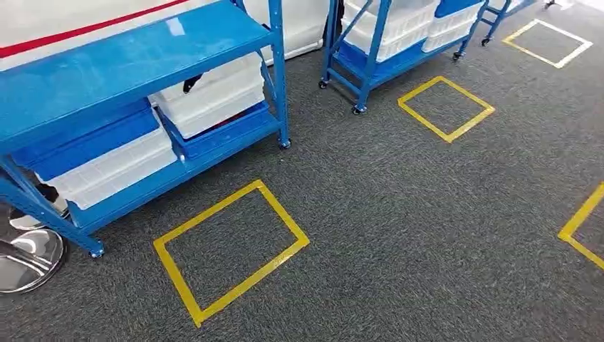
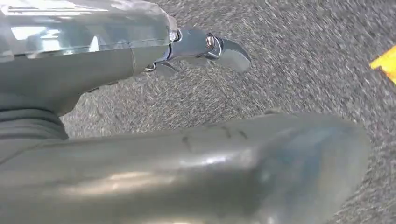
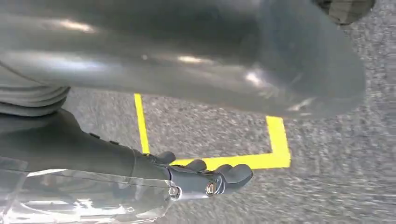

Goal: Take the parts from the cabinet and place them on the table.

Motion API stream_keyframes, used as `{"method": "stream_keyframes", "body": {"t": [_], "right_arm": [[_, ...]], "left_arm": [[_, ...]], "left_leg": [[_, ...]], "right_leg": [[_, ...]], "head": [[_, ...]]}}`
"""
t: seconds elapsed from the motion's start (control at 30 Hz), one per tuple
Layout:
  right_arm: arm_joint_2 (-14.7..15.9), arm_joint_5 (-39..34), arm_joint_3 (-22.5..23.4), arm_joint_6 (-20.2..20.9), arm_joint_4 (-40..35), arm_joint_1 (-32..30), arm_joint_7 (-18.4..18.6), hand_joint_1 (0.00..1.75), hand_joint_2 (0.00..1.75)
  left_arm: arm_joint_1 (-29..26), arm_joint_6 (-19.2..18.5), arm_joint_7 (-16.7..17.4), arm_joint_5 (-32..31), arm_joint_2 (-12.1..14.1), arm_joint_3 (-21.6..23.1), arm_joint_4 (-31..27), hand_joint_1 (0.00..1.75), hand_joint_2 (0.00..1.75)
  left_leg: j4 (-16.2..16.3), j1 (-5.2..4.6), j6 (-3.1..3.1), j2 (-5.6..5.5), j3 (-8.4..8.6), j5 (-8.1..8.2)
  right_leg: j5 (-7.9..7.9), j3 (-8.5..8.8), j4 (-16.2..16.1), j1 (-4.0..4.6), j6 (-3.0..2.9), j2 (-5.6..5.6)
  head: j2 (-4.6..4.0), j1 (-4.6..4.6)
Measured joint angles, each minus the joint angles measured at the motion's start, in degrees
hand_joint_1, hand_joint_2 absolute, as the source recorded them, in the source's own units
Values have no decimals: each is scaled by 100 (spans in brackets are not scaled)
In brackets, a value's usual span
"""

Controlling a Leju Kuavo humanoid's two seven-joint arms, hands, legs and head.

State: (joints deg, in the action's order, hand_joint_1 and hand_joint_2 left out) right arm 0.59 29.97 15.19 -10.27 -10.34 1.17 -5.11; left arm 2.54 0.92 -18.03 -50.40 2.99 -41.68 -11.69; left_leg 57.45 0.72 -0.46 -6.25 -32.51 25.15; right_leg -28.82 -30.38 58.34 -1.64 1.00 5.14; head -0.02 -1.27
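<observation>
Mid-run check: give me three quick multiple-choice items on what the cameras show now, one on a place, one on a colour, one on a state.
1. Where is the nearest yellow square?
A. On the carpet in front of the near rack
B. On the rack's top shelf
C. Under the far rack

2. What colour are the rack frames?
A. Red
B. Blue
C. Grey

3. How is the visible part of the near rack's top shelf?
A. Bare
B. Piled with bins
C. Covered by a cloth

Answers:
1 A: the yellow square is taped to the carpet just in front of the near rack.
2 B: its posts and shelves are blue.
3 A: the top shelf shows plain blue, while the bins sit lower down.
</observation>
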Motion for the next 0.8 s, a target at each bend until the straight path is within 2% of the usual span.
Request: {"method": "stream_keyframes", "body": {"t": [0.03,0.1,0.13,0.17,0.2,0.23,0.27,0.3,0.33,0.37,0.4,0.43,0.47,0.53,0.6,0.63,0.67,0.7,0.73,0.77,0.8], "right_arm": [[-7,-2,11,0,0,12,37,0,0],[-26,-20,39,-2,0,35,94,0,0],[-50,-24,52,-2,0,35,120,0,0],[-52,-26,68,-4,0,23,157,0,0],[-61,-31,74,-9,2,8,168,0,0],[-68,-35,76,-9,2,-13,186,0,0],[-83,-37,79,-9,4,-26,194,0,0],[-85,-44,83,-9,7,-26,201,0,0],[-87,-59,83,-9,9,-22,212,0,0],[-96,-85,85,-7,9,-15,230,0,0],[-109,-98,90,-7,9,-11,240,0,0],[-111,-101,92,-7,9,-5,249,0,0],[-116,-101,94,-7,9,-1,253,0,0],[-125,-105,116,-7,7,6,258,0,0],[-127,-105,136,-7,7,56,256,0,0],[-129,-105,140,-7,4,59,256,0,0],[-138,-105,151,-7,7,53,258,0,0],[-144,-105,162,-7,7,42,258,0,0],[-144,-107,175,-7,7,29,262,0,0],[-142,-114,186,-9,7,13,264,0,0],[-142,-120,197,-9,7,2,264,0,0]], "left_arm": [[-7,-9,0,-4,2,0,2,0,0],[-39,-26,2,-46,13,0,2,0,0],[-45,-41,6,-63,26,0,2,0,0],[-52,-57,11,-74,26,0,2,0,0],[-30,-59,15,-79,33,0,2,0,0],[-2,-61,22,-87,42,0,2,0,0],[12,-70,22,-107,44,0,2,0,0],[13,-83,24,-120,44,2,2,0,0],[-4,-87,35,-122,44,0,2,0,0],[-16,-90,44,-136,44,2,2,0,0],[-15,-90,46,-142,46,2,2,0,0],[-5,-90,46,-151,48,2,2,0,0],[13,-90,46,-155,55,2,2,0,0],[37,-90,44,-157,55,2,2,0,0],[-1,-90,46,-155,70,2,2,0,0],[-10,-90,46,-157,68,2,2,0,0],[-9,-90,46,-157,66,2,2,0,0],[9,-92,44,-171,66,2,2,0,0],[33,-101,44,-175,66,4,2,0,0],[45,-111,44,-181,61,7,2,0,0],[43,-116,44,-192,61,7,2,0,0]], "left_leg": [[-10,18,-38,-49,-30,-22],[-46,41,-142,-197,-67,-67],[15,66,-150,-112,-82,-21],[213,22,-153,241,-177,145],[589,26,-156,419,-356,386],[1074,27,-163,513,-566,634],[1505,27,-169,549,-741,818],[1773,27,-172,568,-833,889],[1751,27,-168,584,-780,820],[1451,25,-156,595,-580,643],[905,18,-132,641,-252,399],[365,3,-95,768,69,206],[4,-38,-48,1063,242,260],[-8,-77,-2,952,198,214],[-26,-87,42,848,170,189],[-98,-13,88,795,227,120],[-119,-11,106,750,209,89],[-118,-10,140,701,178,62],[-116,-11,155,631,145,44],[-113,-11,158,568,120,32],[-103,-8,147,488,97,20]], "right_leg": [[-2,-7,13,26,-26,-74],[27,1,-3,51,-121,-202],[71,8,-64,10,-190,-312],[83,12,-84,36,-241,-365],[87,-1,-82,58,-284,-454],[87,-13,-80,89,-291,-551],[85,-26,-79,114,-297,-648],[87,-42,-73,132,-302,-726],[88,-48,-66,146,-304,-804],[88,-48,-60,153,-304,-874],[86,-38,-50,162,-304,-952],[81,-32,-42,173,-298,-1019],[76,-29,-36,185,-289,-1077],[72,-42,-15,208,-218,-1167],[88,-16,-40,200,-178,-1271],[51,-20,-8,201,-123,-1205],[-72,-59,118,169,-74,-839],[-313,-204,429,148,-64,-640],[-594,-425,923,129,-48,-552],[-790,-625,1367,124,-35,-530],[-875,-775,1693,119,-23,-527]], "head": [[0,0],[0,0],[0,0],[0,-4],[0,-7],[0,-4],[0,-4],[0,-4],[0,-7],[0,-7],[0,-4],[0,-7],[0,-7],[0,-7],[0,-4],[0,-6],[0,-2],[0,-2],[0,-2],[0,-2],[0,-2]]}}
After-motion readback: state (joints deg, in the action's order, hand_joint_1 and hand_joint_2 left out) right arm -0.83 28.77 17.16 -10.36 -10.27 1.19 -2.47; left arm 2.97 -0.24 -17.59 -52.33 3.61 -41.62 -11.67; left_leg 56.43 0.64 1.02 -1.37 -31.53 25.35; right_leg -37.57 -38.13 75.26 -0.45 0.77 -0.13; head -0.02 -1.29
